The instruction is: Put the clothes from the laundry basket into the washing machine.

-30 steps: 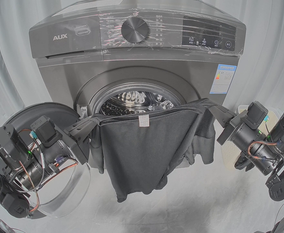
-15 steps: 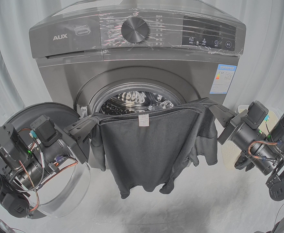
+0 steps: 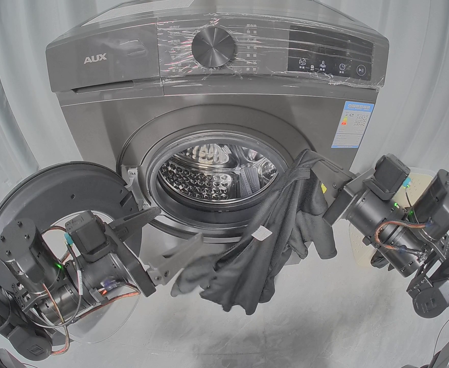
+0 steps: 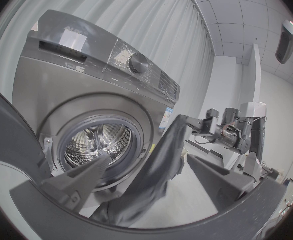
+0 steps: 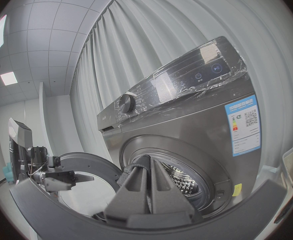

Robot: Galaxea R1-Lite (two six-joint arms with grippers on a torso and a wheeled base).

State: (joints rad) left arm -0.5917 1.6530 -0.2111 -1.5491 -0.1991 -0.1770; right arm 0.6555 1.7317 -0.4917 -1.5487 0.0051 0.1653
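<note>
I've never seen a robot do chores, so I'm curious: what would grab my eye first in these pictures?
A dark grey shirt dangles before the open drum of the washing machine, pinched at its top by the right gripper at the opening's right edge. The left gripper is open lower down on the left, near the shirt's trailing end, in front of the round door swung wide.

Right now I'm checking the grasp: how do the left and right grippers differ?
The left gripper is open and empty; the right gripper is shut on the shirt. The left gripper sits lower, beside the open door; the right gripper is higher, by the drum rim. Both point toward the washer.
</note>
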